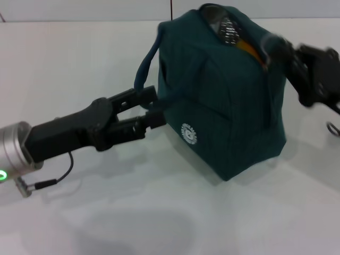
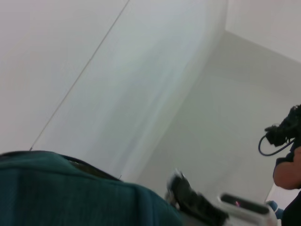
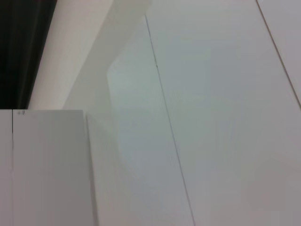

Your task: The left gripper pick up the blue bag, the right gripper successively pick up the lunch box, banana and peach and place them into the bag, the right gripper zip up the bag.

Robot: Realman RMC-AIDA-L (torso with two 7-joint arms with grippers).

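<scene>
Where the blue bag [image 1: 223, 101] stands on the white desk [image 1: 79, 64], bare desk surface lies open on its left and in front of it, and the bag's top reaches the desk's far edge in the head view. The bag sits right of centre, upright, with a slight lean.

The left gripper [image 1: 151, 109] reaches in from the left at mid-height. Its jaws are almost fully open at the bag's left side, beside the lower end of a loop handle [image 1: 146, 66]; no fabric is pinched between them. The silver wrist [image 1: 13, 149] with its green ring sits at the left edge of the view.

The right gripper [image 1: 276, 48] is at the bag's upper right corner, against the top opening. It is blurred, and the state of its jaws cannot be told.

The head view alone shows both grippers and the whole bag. The left wrist view shows a strip of the bag's fabric [image 2: 70, 193] and parts of the robot against a pale wall. The right wrist view shows pale wall panels and a dark strip at the upper left.

The bag is dark teal fabric with a small white round logo [image 1: 189, 134] low on its front. Silver lining [image 1: 228, 26] and an orange-yellow patch [image 1: 249, 50] show at its part-open top.
</scene>
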